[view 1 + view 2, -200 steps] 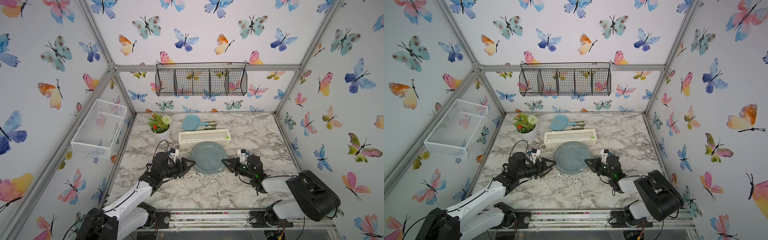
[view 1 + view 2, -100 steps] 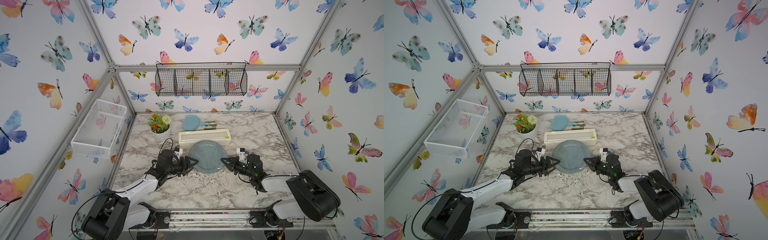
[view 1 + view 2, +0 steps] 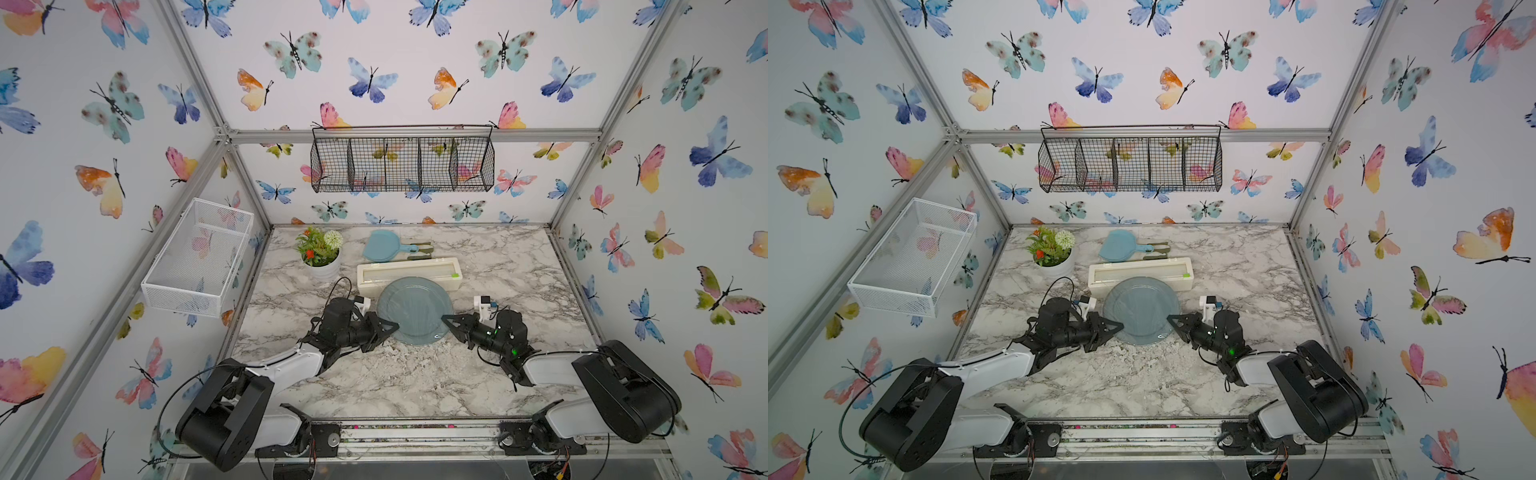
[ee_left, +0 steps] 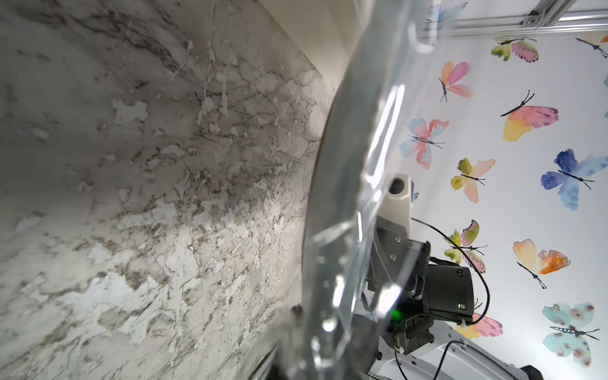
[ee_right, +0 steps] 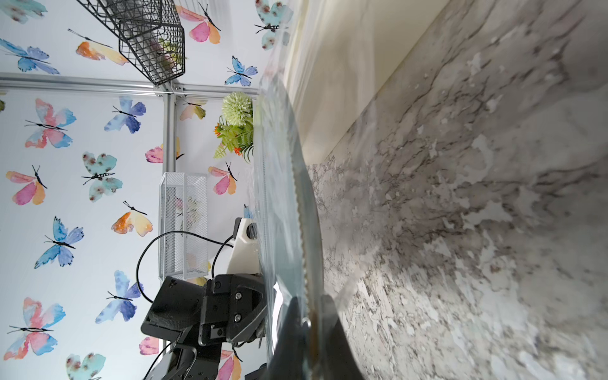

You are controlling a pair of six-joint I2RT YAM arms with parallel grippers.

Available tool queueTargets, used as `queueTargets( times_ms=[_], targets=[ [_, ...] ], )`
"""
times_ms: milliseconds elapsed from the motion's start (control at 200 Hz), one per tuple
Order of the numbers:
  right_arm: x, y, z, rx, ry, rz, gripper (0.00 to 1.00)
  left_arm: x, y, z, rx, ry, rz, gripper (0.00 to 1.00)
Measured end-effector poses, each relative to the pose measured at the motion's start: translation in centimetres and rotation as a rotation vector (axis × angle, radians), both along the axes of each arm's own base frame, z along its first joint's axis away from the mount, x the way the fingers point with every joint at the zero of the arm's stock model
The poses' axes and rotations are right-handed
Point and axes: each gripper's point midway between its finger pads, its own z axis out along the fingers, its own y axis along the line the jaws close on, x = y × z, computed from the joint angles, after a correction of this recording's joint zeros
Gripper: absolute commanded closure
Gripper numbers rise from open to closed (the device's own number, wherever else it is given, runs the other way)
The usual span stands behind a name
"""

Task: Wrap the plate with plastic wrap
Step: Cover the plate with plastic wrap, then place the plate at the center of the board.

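Note:
The grey-blue plate (image 3: 415,309) (image 3: 1142,309) hangs between both arms, just in front of the cream wrap box (image 3: 409,270), its far edge overlapping the box. Glossy plastic wrap (image 4: 378,131) (image 5: 276,197) lies wrinkled over the plate's face. My left gripper (image 3: 394,324) (image 3: 1121,326) pinches the plate's left rim, its jaws blurred behind film in the left wrist view (image 4: 307,347). My right gripper (image 3: 444,319) (image 5: 311,302) is shut on the right rim, one finger on each face of the plate (image 5: 296,184).
A potted plant (image 3: 320,257) stands to the left of the box and a light-blue paddle dish (image 3: 382,246) behind it. A white mesh basket (image 3: 199,253) hangs on the left wall, a black wire basket (image 3: 401,160) on the back wall. Marble tabletop (image 3: 395,382) lies open in front.
My left gripper moved right to the plate's left rim and closed on it. The right gripper kept its hold, and the plate shifted slightly toward the box.

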Motion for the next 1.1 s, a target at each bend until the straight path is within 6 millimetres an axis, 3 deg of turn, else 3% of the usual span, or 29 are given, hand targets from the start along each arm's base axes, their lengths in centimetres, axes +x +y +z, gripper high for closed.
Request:
queueTargets(
  times_ms=[275,370,475,876,981,1101],
  targets=[
    [-0.1,-0.1,-0.2,-0.003,0.003,-0.001,0.98,-0.1,-0.1,-0.1,-0.003,0.012,0.0,1.0],
    [-0.2,0.0,-0.3,-0.007,0.007,0.006,0.98,-0.3,-0.1,-0.3,0.008,-0.006,-0.005,0.55],
    [-0.8,0.2,-0.8,-0.024,0.028,0.026,0.98,-1.1,0.2,-0.9,0.042,-0.04,-0.024,0.32],
    [-2.4,-0.5,-2.4,-0.084,0.042,0.052,0.98,-5.4,2.8,-4.6,0.125,-0.011,-0.027,0.33],
    [-2.4,-0.6,-2.8,-0.095,0.048,0.047,0.98,-6.6,2.8,-3.8,0.079,-0.011,-0.021,0.33],
    [-2.2,-0.6,-3.2,-0.099,0.052,0.036,0.98,-7.1,2.6,-1.2,-0.02,-0.069,0.003,0.33]
  ],
)
